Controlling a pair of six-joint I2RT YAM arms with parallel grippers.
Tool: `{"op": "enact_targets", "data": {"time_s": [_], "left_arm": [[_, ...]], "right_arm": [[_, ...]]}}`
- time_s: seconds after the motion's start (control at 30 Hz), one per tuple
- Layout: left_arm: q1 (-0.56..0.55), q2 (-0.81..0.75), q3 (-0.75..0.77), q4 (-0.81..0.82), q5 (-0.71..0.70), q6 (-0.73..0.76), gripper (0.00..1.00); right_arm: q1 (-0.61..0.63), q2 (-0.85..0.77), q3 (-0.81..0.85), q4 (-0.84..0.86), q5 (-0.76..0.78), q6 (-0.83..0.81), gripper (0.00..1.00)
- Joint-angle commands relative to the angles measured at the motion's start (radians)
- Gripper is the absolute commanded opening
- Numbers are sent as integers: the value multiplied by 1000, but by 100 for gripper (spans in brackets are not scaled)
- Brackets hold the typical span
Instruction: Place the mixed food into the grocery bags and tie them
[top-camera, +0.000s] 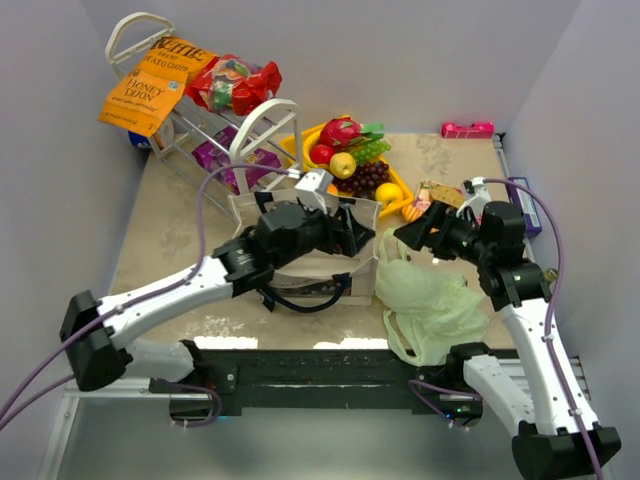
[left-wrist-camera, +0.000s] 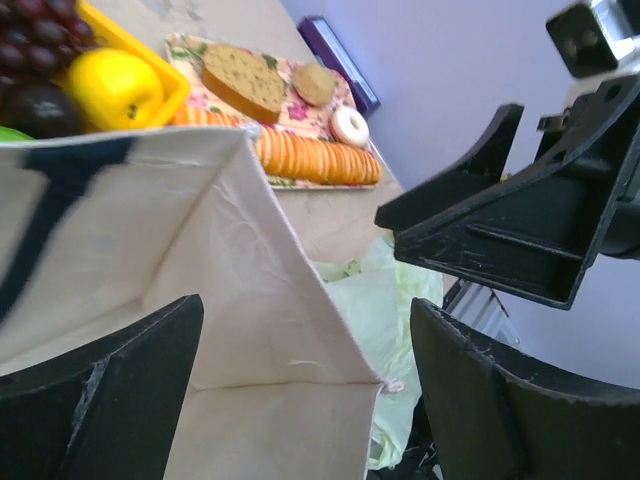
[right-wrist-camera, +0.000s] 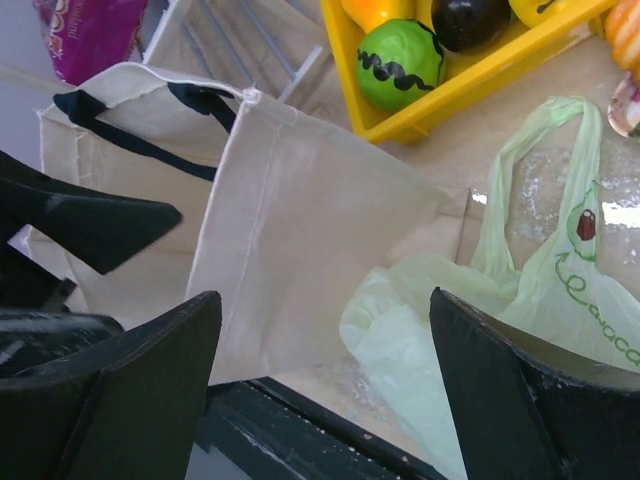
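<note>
1. My left gripper (top-camera: 345, 232) hangs over the beige tote (top-camera: 330, 275), which stands upright near the middle of the table (top-camera: 160, 220).
2. Its jaws are spread wide. In the left wrist view the tote's top corner rises between my two black fingers (left-wrist-camera: 110, 400), and neither one pinches the cloth.
3. My right gripper (top-camera: 415, 232) sits just beside the tote's right side, facing the left one. The two sets of tips are near each other but apart.
4. Its jaws stand wide apart too, with nothing held. Seen from the right wrist, the tote's side panel and the pale-green bag (top-camera: 430, 300) lie below the gap.
5. The pale-green bag is crumpled on the table just right of the tote, and one loop handle (right-wrist-camera: 520, 160) stretches toward the yellow tray (right-wrist-camera: 480, 85).
6. A dark handle (right-wrist-camera: 130, 125) runs along the tote's upper edge.
7. The toy fruit is in the yellow tray behind both bags: purple grapes (top-camera: 365, 180), a yellow fruit (left-wrist-camera: 115, 88) and a green watermelon (right-wrist-camera: 400, 62) marked with a black squiggle.
8. The orange chip bags (top-camera: 150, 95) and a red packet (top-camera: 235, 85) rest on top of the wire rack (top-camera: 200, 135) at the far left, well apart from the bags. A purple packet (top-camera: 215, 158) sits lower in that rack.
9. Whether anything lies inside the tote I cannot tell — my own arm covers its mouth from above.
</note>
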Motion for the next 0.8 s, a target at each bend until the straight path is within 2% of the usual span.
{"op": "enact_targets", "data": {"time_s": [0.0,0.07,0.13,0.17,0.27,0.33,0.43,0.57,0.7,0.77], "left_arm": [[66,-211,26,-159,7,210,92],[93,-283,67,-359,-17,295,93],[142,-334,121,-562,-157,338,100],[181,-345,136,-618,-182,364,100],[253,-372,176,-767,-245,378,100],[285,-376,167,-821,-272,384,100],[354,-366,140,-827,-254,396,100],[455,-350,91,-778,-141,410,100],[489,-331,49,-748,-75,398,100],[494,-334,12,-705,-50,390,96]], "right_arm": [[27,9,67,15,-13,0,89],[56,25,85,15,10,0,89],[136,45,114,10,74,-5,89],[213,64,125,0,108,-5,89],[333,119,160,-8,252,3,90],[357,137,169,1,292,9,91],[366,176,203,-10,326,-5,91],[404,216,228,-29,381,-14,88],[438,243,242,-45,451,-17,86],[449,259,240,-60,474,-23,84]]}}
